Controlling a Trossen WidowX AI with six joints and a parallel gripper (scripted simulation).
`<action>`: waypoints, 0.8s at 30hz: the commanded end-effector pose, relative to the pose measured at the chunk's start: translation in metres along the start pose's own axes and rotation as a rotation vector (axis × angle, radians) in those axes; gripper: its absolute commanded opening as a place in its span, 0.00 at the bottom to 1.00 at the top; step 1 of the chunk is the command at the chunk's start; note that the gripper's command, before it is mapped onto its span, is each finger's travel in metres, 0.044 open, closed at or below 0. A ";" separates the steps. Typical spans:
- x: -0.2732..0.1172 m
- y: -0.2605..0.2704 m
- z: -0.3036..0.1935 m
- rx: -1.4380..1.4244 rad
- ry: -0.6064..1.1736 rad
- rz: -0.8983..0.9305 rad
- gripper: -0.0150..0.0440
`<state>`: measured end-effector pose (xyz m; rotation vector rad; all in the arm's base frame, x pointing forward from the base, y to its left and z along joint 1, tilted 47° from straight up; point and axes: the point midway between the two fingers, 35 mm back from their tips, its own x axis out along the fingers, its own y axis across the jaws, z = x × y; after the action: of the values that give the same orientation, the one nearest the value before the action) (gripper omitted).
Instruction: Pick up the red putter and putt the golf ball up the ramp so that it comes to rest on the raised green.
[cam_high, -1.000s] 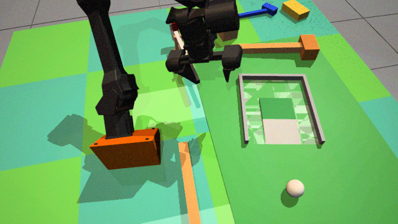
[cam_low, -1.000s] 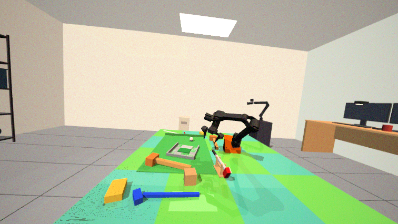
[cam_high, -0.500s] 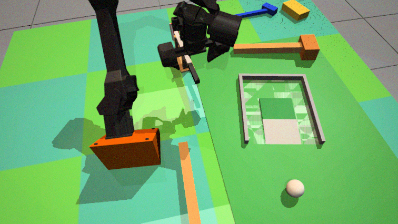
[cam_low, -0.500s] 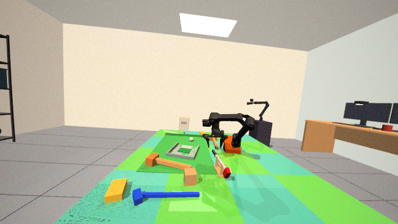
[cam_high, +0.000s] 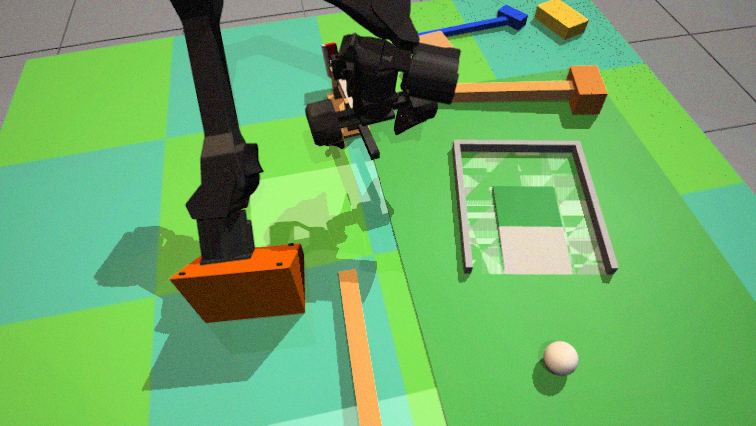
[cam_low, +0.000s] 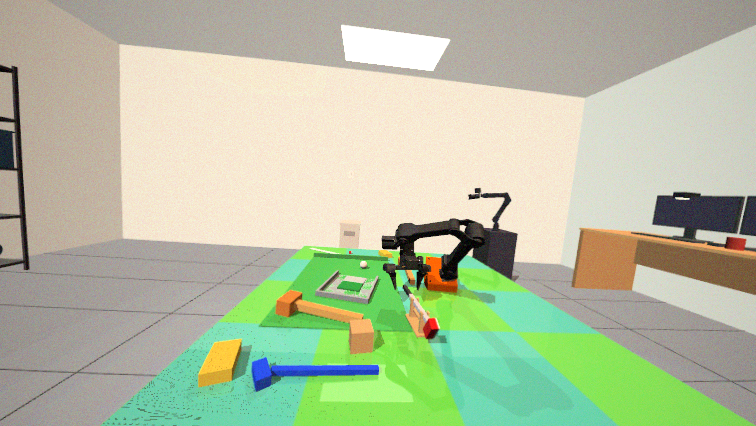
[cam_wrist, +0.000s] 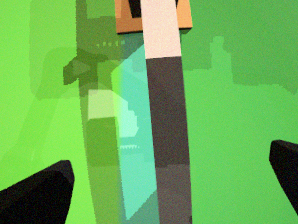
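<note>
The red putter (cam_high: 369, 141) (cam_low: 431, 328) (cam_wrist: 170, 110) rests tilted on a small wooden stand (cam_low: 415, 320) (cam_wrist: 185, 20), its red head towards the exterior camera and its dark grip towards the arm's base. My gripper (cam_high: 368, 138) (cam_low: 406, 287) (cam_wrist: 174, 163) is open and empty. Its fingers stand on either side above the dark grip, which runs between them in the wrist view. The white golf ball (cam_high: 560, 358) (cam_low: 363, 264) lies on the green mat. The pale ramp (cam_high: 535, 250) faces the ball and leads to the raised green (cam_high: 529, 206) (cam_low: 350, 286).
Grey walls (cam_high: 596, 211) enclose three sides of the raised green. An orange mallet (cam_high: 587, 89) (cam_low: 289, 303), a tan block (cam_low: 361, 336), a blue mallet (cam_high: 512, 16) (cam_low: 261, 373) and a yellow block (cam_high: 561, 18) (cam_low: 220, 362) lie beyond it. A wooden handle (cam_high: 359, 343) lies near the orange base (cam_high: 243, 291).
</note>
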<state>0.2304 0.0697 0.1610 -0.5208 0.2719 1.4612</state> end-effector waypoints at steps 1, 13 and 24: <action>0.010 0.001 -0.001 0.001 -0.005 -0.001 1.00; 0.024 0.001 -0.004 0.000 -0.004 -0.002 1.00; 0.031 0.001 -0.007 0.000 -0.002 0.002 0.82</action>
<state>0.2340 0.0931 0.1394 -0.5176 0.2722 1.4626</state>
